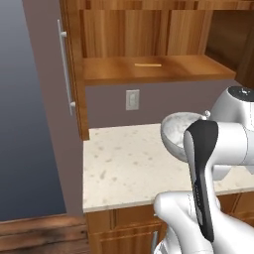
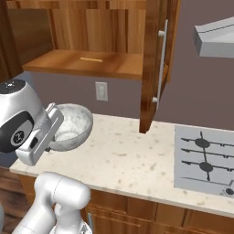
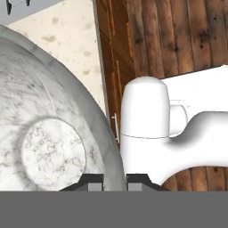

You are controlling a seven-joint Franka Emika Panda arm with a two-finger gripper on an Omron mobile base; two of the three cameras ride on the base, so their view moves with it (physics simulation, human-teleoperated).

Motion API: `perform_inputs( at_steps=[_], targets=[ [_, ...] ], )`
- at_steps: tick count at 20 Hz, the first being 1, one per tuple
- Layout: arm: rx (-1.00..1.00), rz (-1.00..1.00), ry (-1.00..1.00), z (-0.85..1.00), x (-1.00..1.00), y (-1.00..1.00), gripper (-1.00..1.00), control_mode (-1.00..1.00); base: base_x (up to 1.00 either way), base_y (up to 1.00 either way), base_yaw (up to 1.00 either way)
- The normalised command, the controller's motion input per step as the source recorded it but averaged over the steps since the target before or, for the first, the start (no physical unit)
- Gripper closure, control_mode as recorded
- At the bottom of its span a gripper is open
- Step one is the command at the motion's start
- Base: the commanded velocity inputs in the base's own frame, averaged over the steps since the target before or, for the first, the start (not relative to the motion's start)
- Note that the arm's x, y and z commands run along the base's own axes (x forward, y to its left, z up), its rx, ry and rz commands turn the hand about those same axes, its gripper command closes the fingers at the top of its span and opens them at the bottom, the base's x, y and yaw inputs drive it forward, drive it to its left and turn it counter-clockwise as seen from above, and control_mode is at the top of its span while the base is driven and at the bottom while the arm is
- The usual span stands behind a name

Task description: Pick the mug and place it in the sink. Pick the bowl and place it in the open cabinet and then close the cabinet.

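Observation:
The bowl (image 1: 177,130), large, pale and stone-speckled, hangs tilted just above the counter (image 1: 119,168), its rim pinched by my gripper (image 3: 115,180), which is shut on it. In the right base view the bowl (image 2: 71,125) sits against my hand at the left. Above and behind it is the cabinet, its door (image 1: 72,64) swung open and its wooden shelf (image 1: 149,69) exposed. The same open door (image 2: 151,64) with its long silver handle (image 2: 162,64) stands to the bowl's right. The mug and the sink are out of view.
A thin yellow strip (image 1: 148,64) lies on the cabinet shelf. A wall outlet (image 1: 132,99) sits below the shelf. A cooktop (image 2: 203,160) lies on the counter's right, with a grey hood (image 2: 215,41) above. Wooden drawers (image 2: 137,212) run under the counter.

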Motion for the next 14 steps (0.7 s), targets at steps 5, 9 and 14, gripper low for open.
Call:
perform_inputs(
  at_steps=[5,9,14],
  targets=[
    [0.0,0.0,0.0,0.0,0.0,0.0,1.0,1.0,0.11,0.0,-0.07],
    [0.0,0.0,0.0,0.0,0.0,0.0,1.0,1.0,0.09,0.0,-0.13],
    [0.0,0.0,0.0,0.0,0.0,0.0,1.0,1.0,0.14,0.0,-0.06]
  ],
)
